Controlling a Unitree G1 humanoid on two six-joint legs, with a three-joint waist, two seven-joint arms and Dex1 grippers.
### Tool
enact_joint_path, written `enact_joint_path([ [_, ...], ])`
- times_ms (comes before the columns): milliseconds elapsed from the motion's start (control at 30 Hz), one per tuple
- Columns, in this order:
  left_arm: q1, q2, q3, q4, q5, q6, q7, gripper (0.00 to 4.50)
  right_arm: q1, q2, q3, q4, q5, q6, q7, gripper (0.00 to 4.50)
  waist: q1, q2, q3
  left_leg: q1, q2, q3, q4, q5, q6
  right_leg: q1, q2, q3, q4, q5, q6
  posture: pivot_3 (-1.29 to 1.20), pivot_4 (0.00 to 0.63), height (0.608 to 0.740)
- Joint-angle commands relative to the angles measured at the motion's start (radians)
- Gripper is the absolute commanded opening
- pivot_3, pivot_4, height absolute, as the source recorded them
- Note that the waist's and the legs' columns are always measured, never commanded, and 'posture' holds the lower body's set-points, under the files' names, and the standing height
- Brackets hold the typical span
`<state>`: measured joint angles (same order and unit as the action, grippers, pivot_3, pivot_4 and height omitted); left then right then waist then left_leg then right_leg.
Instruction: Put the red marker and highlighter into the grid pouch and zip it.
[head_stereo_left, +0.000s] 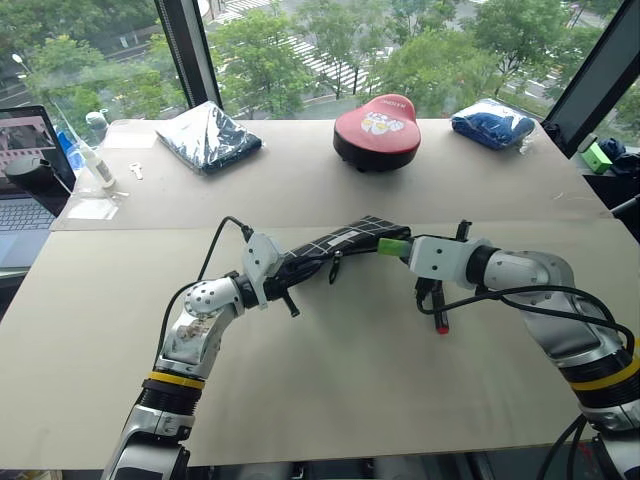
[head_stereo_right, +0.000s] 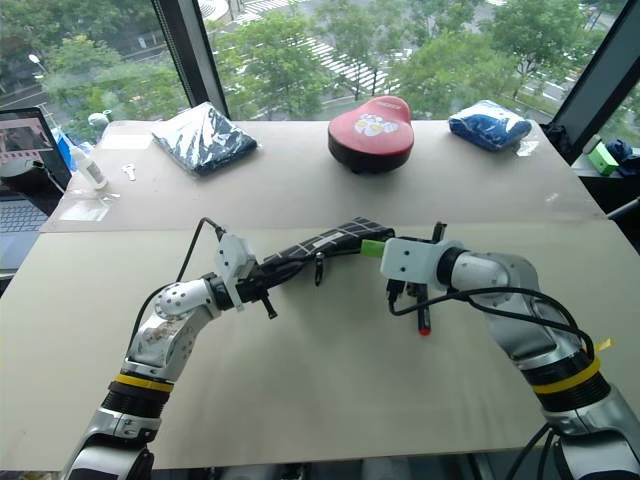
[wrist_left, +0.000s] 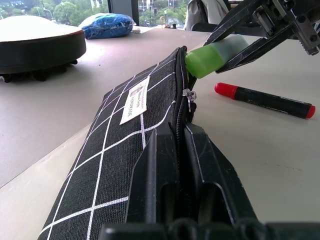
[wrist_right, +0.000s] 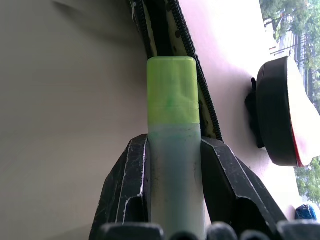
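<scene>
Highlighter (wrist_right: 172, 130) clamped in right gripper (head_stereo_left: 400, 247) jaws, cap-first, long axis aimed into open mouth of grid pouch (wrist_left: 120, 150); left gripper (head_stereo_left: 290, 272) jaws pinching pouch edge; red marker (wrist_left: 265, 100) lying on surface beside.

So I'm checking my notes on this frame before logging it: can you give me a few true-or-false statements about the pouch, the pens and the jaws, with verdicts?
1. The right gripper has its jaws shut on the highlighter. True.
2. The red marker is already inside the pouch. False: it lies on the table, beside the pouch.
3. The left gripper holds the pouch by its zipper edge. True.
4. The highlighter's cap points away from the pouch. False: the cap points at the pouch's open mouth.
5. The pouch is zipped fully shut. False: the end near the highlighter is open.
</scene>
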<state>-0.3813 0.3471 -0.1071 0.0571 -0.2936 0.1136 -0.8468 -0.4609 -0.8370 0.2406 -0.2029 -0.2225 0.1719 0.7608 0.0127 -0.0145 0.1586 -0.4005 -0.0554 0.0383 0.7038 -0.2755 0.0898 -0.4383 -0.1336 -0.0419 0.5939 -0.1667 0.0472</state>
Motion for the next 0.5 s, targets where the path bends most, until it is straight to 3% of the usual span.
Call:
enact_joint_path([
  [33,-0.021,0.001,0.008,-0.018,-0.010,-0.007,-0.012,0.00,-0.014,-0.006,-0.043,0.005,-0.014,-0.015,-0.006,1.01,0.001,0.000,0.000,0.000,0.000,0.000,0.000,0.000,0.000,0.000,0.000,0.000,0.000,0.000,0.000,0.00,0.150,0.740],
  [500,-0.019,-0.004,-0.006,-0.024,-0.005,-0.016,-0.035,0.00,-0.128,0.112,0.111,0.103,-0.154,-0.097,0.000,1.01,-0.001,0.000,0.000,0.000,0.000,0.000,0.000,0.000,-0.001,0.000,0.001,0.000,0.000,0.000,0.000,0.00,0.150,0.740],
])
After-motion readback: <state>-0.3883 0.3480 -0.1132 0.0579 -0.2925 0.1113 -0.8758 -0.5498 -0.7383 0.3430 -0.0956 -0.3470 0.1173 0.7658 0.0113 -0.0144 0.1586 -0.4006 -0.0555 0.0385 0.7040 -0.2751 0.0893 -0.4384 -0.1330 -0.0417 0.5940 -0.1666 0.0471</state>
